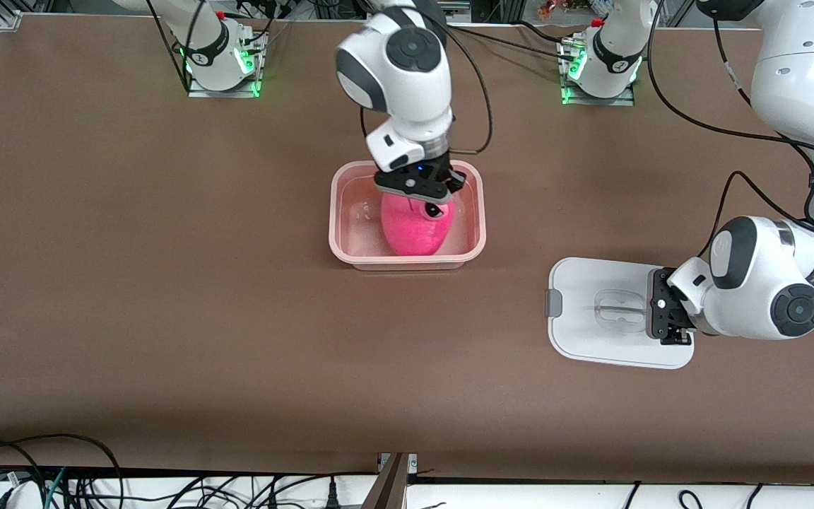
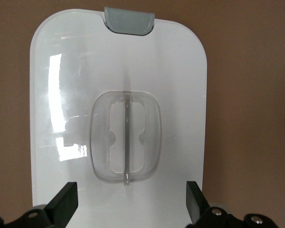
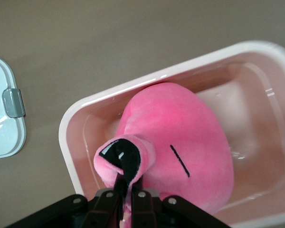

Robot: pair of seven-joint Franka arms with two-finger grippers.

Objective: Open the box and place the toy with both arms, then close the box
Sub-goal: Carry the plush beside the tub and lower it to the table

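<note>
Box [image 1: 340,212] already opened, lid [image 1: 591,332] parked on bench toward left arm's end. Toy [image 1: 417,230] in box, eye stalk pinched by right hand [image 1: 427,201]. Left hand [image 1: 665,318] spread wide over lid. Lifting toy out and closing left.

Translucent glossy pink plastic box [image 1: 338,212], fuzzy hot-pink plush toy [image 1: 414,230] with black cloth eye, smooth glossy white plastic lid [image 1: 584,332], matt grey clip, clear plastic handle, matt brown table [image 1: 167,283]

Box [image 1: 407,212]: translucent pale-pink tub, open, mid-table.
Toy [image 1: 417,225]: hot-pink plush, inside the box.
Lid [image 1: 591,311]: white, flat, apart from the box, toward the left arm's end.
</note>
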